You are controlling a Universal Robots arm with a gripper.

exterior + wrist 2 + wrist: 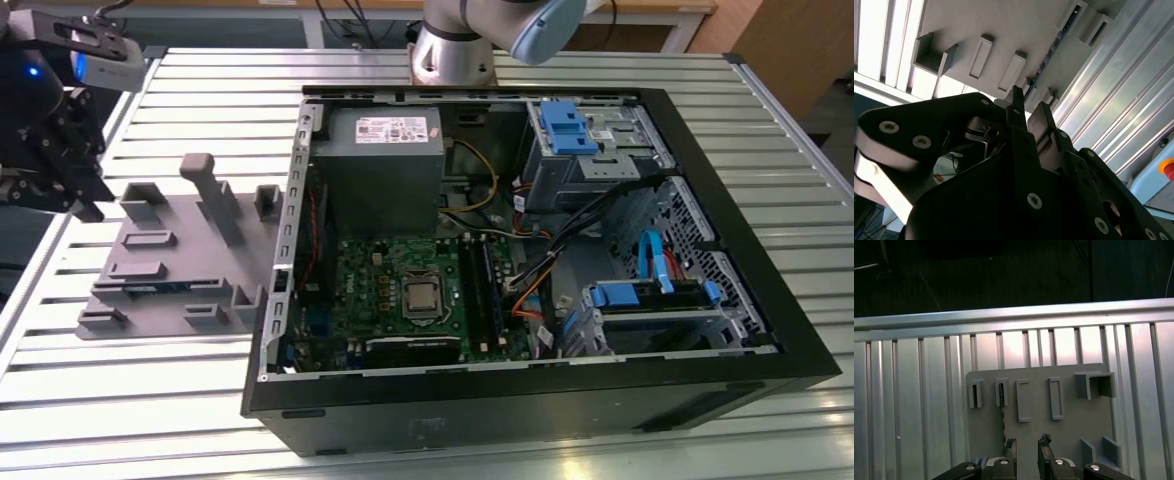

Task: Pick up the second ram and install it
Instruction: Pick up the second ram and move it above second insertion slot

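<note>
Two fingertips (1044,442) of the gripper (1027,444) stand a narrow gap apart, holding nothing, near the grey fixture (1069,410). The second ram (1003,422) stands on edge in its slot. Farther off, just beside the fixture, lies the open computer case (534,400).

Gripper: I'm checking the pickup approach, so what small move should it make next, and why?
Probably shift the open gripper across until it straddles the second ram; the ram stands on edge in the grey fixture, off the gripper's centreline.
</note>
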